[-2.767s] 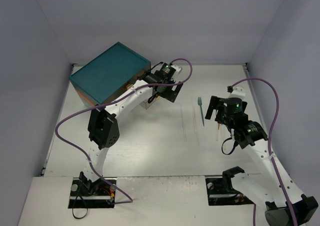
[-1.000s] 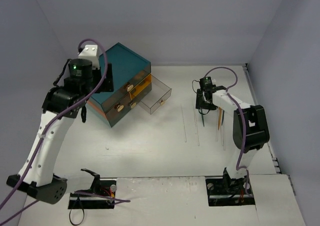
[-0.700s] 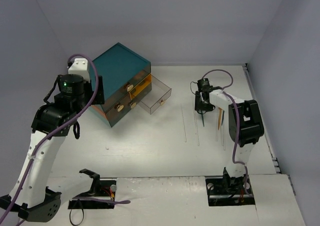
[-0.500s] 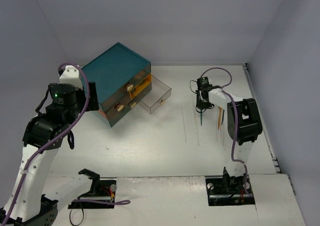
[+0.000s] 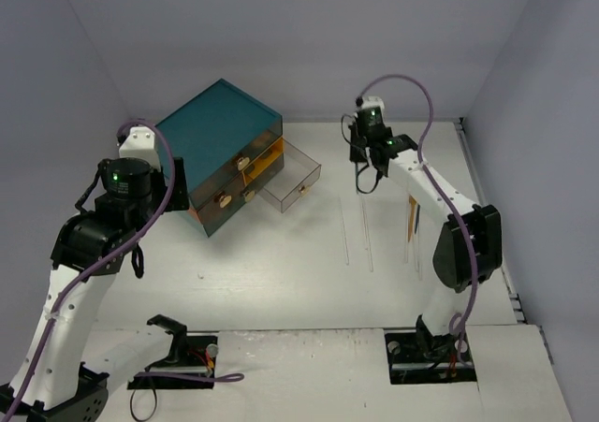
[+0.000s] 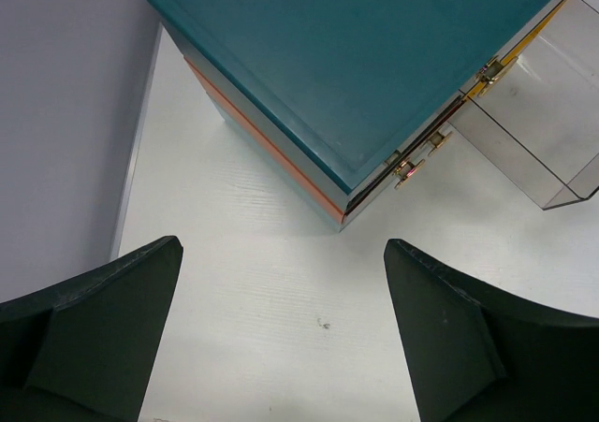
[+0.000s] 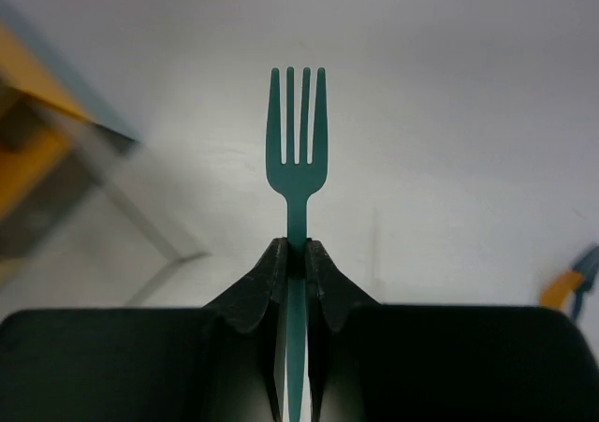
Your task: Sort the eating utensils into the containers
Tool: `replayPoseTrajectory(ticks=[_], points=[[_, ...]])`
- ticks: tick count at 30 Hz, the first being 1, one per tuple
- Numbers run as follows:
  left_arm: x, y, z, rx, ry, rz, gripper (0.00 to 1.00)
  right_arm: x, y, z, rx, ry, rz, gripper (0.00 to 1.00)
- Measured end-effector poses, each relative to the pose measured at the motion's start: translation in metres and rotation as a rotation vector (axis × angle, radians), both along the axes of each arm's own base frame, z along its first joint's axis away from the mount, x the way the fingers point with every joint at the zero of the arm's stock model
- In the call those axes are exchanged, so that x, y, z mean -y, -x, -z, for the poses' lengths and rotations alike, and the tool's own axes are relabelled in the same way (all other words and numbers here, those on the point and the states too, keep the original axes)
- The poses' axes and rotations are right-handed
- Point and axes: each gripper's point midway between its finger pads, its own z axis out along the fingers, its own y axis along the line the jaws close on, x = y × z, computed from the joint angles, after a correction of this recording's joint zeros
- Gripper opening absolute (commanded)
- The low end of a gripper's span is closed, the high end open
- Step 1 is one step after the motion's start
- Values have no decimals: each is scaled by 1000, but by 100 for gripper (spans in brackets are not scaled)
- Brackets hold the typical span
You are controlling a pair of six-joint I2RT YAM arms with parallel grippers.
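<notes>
My right gripper [image 7: 297, 249] is shut on the handle of a teal fork [image 7: 297, 151], whose tines point away from the camera. In the top view this gripper [image 5: 363, 179] hangs above the table, to the right of the open clear drawer [image 5: 292, 174]. That drawer is pulled out of the teal chest [image 5: 215, 123], which has orange-brown fronts and gold knobs. My left gripper [image 6: 281, 249] is open and empty above bare table, near the chest's [image 6: 374, 57] front left corner. More utensils lie on the table: an orange one [image 5: 410, 214], a dark one [image 5: 417, 221] and clear ones [image 5: 367, 240].
The chest stands at the back left against the side wall [image 5: 56, 113]. The open drawer [image 6: 543, 132] juts out to the right. An orange and a blue utensil [image 7: 571, 286] show at the right edge of the right wrist view. The table's right edge [image 5: 496, 244] runs close to the utensils.
My right gripper closed on the teal fork on the table and raised it toward the back. My left arm drew back from the chest's right front to its left front.
</notes>
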Motion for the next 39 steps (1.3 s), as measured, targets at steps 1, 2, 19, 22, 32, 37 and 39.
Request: replayPoseTrajectory(ticks=[1,2,19,22,32,37,39], points=[[0,0,0,0,1,0,88,-20,-2,-30,66,-35,-29,0],[0,0,0,0,3,0,88,-39,-3,-57,125,-74,-56,0],[-2,14,-3,10,20,9,88,-209,3,-39,91,-272,-181,18],[-1,15,-3,11,27,13,88,-210,9,-17,51,-244,-174,36],[4,17,-1,3,46,38,88,-144,31,-15,65,-143,-90,49],[7,17,0,-4,54,55,88,-38,39,-33,105,-123,83,51],[9,17,0,-7,57,62,88,14,44,-31,105,-98,178,51]])
